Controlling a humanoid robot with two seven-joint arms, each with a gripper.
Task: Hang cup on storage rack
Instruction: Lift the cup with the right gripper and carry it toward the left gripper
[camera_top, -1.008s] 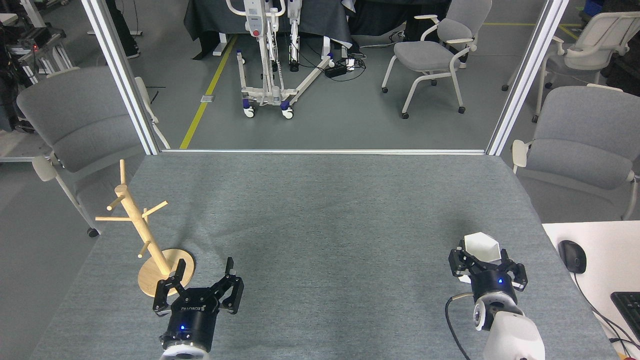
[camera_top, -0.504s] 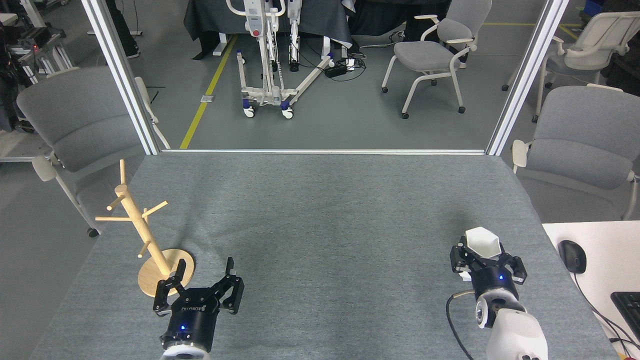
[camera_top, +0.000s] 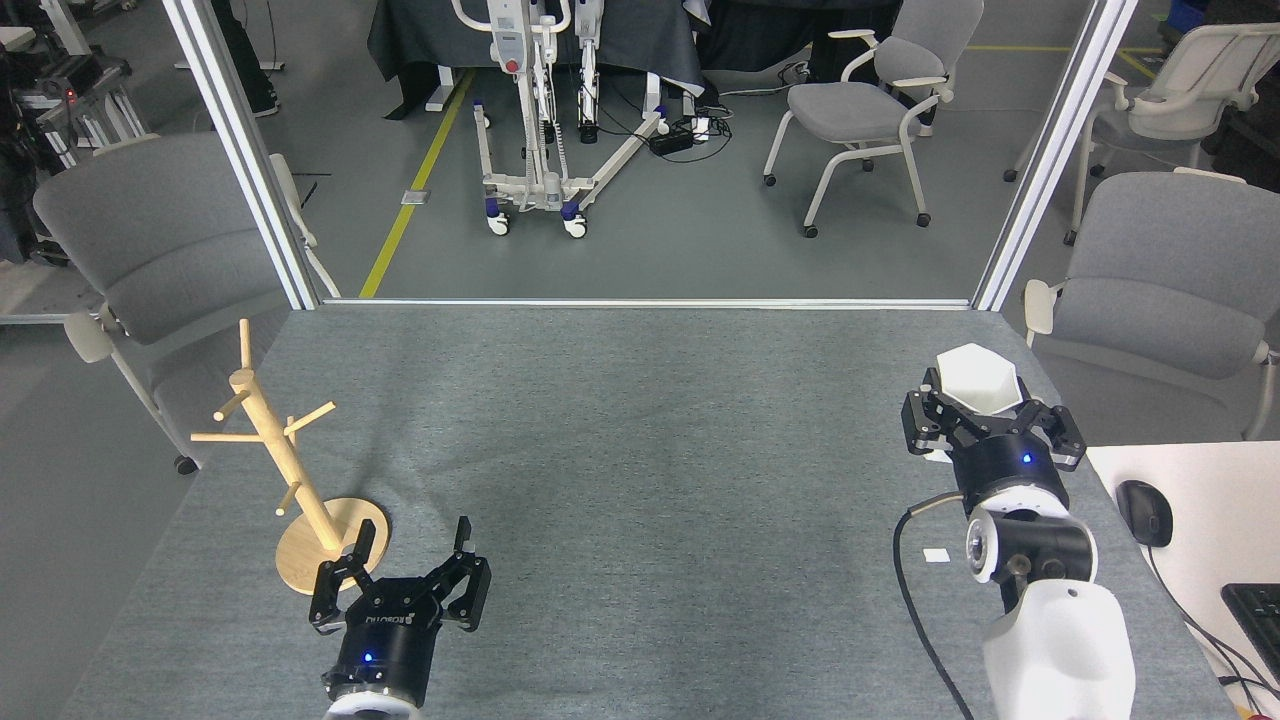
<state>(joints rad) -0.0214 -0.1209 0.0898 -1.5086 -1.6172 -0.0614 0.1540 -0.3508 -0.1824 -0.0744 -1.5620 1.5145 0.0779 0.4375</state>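
A matte white faceted cup (camera_top: 975, 378) sits between the fingers of my right gripper (camera_top: 985, 400), which is shut on it and holds it raised over the right side of the grey table (camera_top: 640, 450). The cup's rim faces up; its handle is hidden. The storage rack (camera_top: 285, 455), a light wooden mug tree with angled pegs and a round disc base, stands near the table's left edge. My left gripper (camera_top: 412, 552) is open and empty, low at the front, just right of the rack's base.
Grey chairs stand beyond the table at left (camera_top: 160, 250) and right (camera_top: 1170, 270). A white side desk carries a mouse (camera_top: 1145, 512) and a keyboard (camera_top: 1258, 610). A small white tag (camera_top: 937, 555) lies on the table below the right gripper.
My right gripper has lifted the cup up and away from the front of the table, uncovering a small white tag. The left gripper and the rack have stayed put.
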